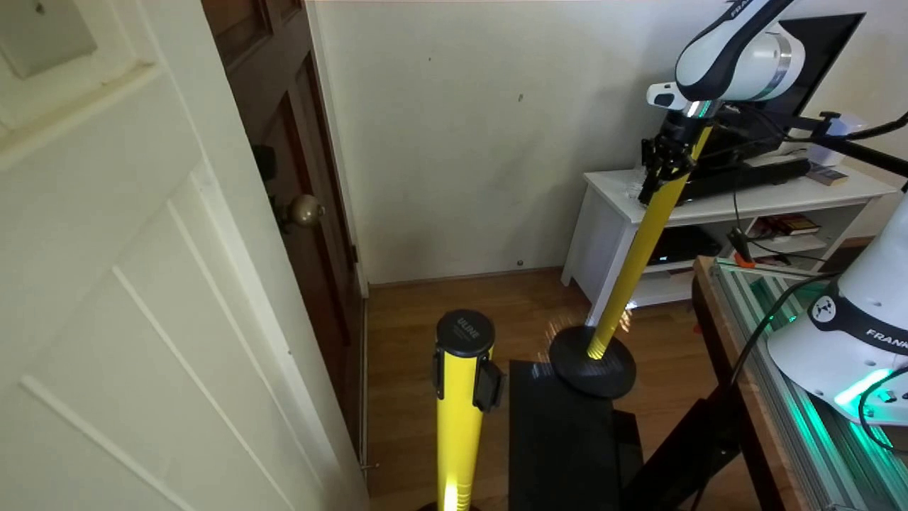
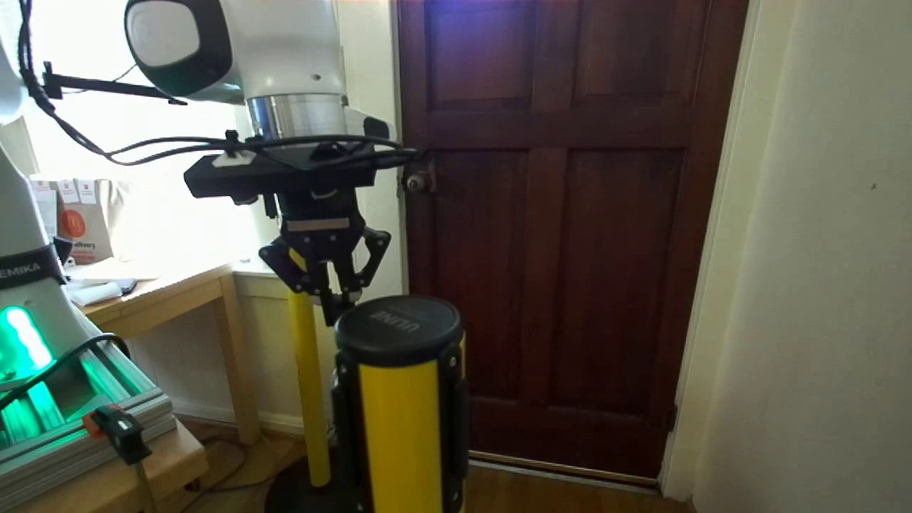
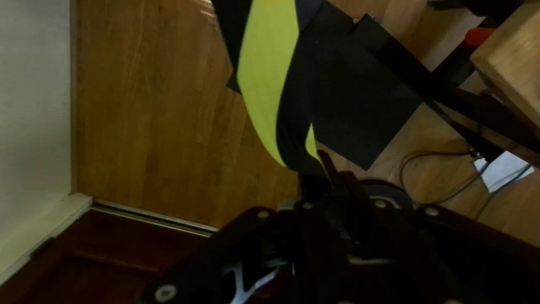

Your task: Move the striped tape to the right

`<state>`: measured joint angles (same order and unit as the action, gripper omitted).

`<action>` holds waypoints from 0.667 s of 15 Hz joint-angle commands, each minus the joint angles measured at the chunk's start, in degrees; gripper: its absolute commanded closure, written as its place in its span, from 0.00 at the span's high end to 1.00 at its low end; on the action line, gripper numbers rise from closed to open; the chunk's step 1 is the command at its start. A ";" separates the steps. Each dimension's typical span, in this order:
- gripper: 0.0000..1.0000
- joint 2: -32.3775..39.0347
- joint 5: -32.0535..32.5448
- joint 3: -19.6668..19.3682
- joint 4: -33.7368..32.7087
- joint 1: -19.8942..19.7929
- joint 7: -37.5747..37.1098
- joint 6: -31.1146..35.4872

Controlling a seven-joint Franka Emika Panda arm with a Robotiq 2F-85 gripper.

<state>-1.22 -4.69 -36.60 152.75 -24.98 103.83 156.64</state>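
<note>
The striped tape (image 3: pixel 268 71), yellow and black, hangs in a curve in the wrist view. It runs from the top edge down to the fingers. My gripper (image 3: pixel 329 179) is dark there, with its fingers close together on the end of the tape. In an exterior view the gripper (image 2: pixel 338 303) points down just behind the black cap of the near yellow post (image 2: pixel 399 434). In an exterior view the gripper (image 1: pixel 649 188) is in front of the upper part of the far yellow post (image 1: pixel 638 262). I cannot make out the tape in either exterior view.
A brown door (image 2: pixel 556 285) and a wall (image 1: pixel 454 142) bound the space. A white open door (image 1: pixel 177 284) fills one side. A white TV stand (image 1: pixel 603 213) is behind the far post. A black mat (image 1: pixel 560 440) lies on the floor beside the robot's table (image 1: pixel 738 369).
</note>
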 commanded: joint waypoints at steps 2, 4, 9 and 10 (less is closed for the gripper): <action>0.05 0.09 0.45 -1.20 -3.56 -1.02 0.20 -0.45; 0.05 0.75 0.16 -1.57 -4.73 -1.16 1.07 -0.45; 0.05 2.87 -0.54 -3.53 -5.63 -2.33 5.17 -0.22; 0.05 3.30 -1.18 -4.04 -5.61 -2.68 6.26 -0.42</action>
<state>-0.24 -4.56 -39.61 148.08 -26.68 106.41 156.67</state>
